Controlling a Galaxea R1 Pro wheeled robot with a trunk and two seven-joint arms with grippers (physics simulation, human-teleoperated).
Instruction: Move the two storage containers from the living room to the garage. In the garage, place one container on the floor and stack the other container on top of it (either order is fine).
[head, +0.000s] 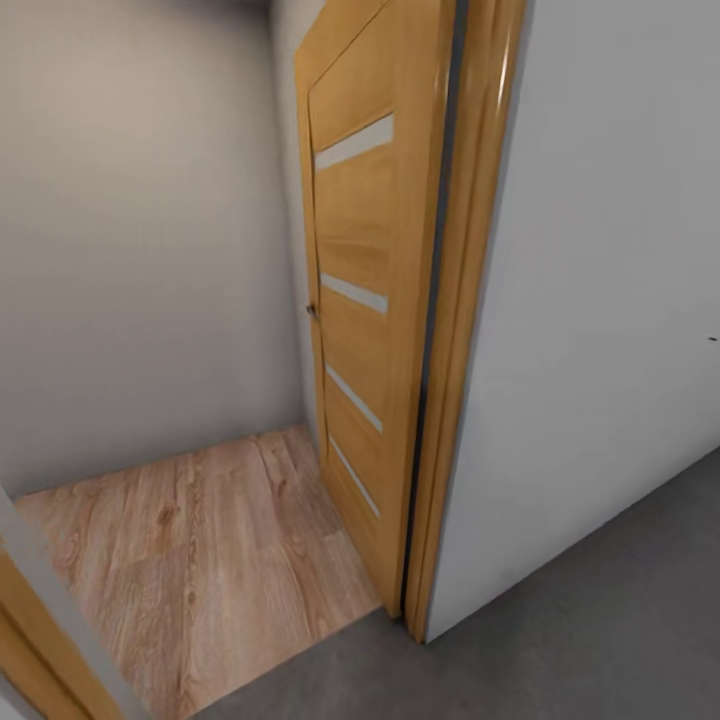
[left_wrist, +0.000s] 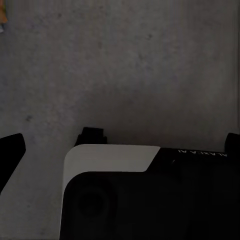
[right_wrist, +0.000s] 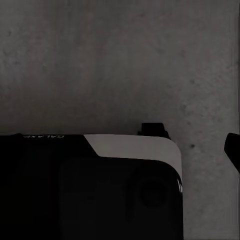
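While the robot stands at a doorway, its head camera looks down across a threshold where two floors meet. On the near right lies the floor (head: 600, 620) of dark grey mottled concrete; beyond it, to the left and farther off, a light wood plank floor (head: 200, 560) runs up to a plain pale wall (head: 130, 250). A wooden door (head: 365, 300) with four narrow pale glass strips stands swung open, seen nearly edge-on, with a small dark handle on its far side. Just right of it rises the wooden door frame (head: 470, 300), and right of that a plain white wall (head: 610, 300) comes down to the concrete. At the near left corner a slice of another wooden frame (head: 40, 640) cuts in.

Both wrist cameras look down at the grey concrete (left_wrist: 125, 65), past the robot's dark body with its pale trim. From the left wrist, black finger parts (left_wrist: 10, 150) show at the edges of the picture, spread wide with bare concrete between them and nothing held. From the right wrist, one black finger (right_wrist: 234, 150) shows at one edge only, so I cannot tell how far that gripper stands open. A tiny sliver of orange (left_wrist: 2, 15) sits at one corner of the left wrist picture, too small to identify.
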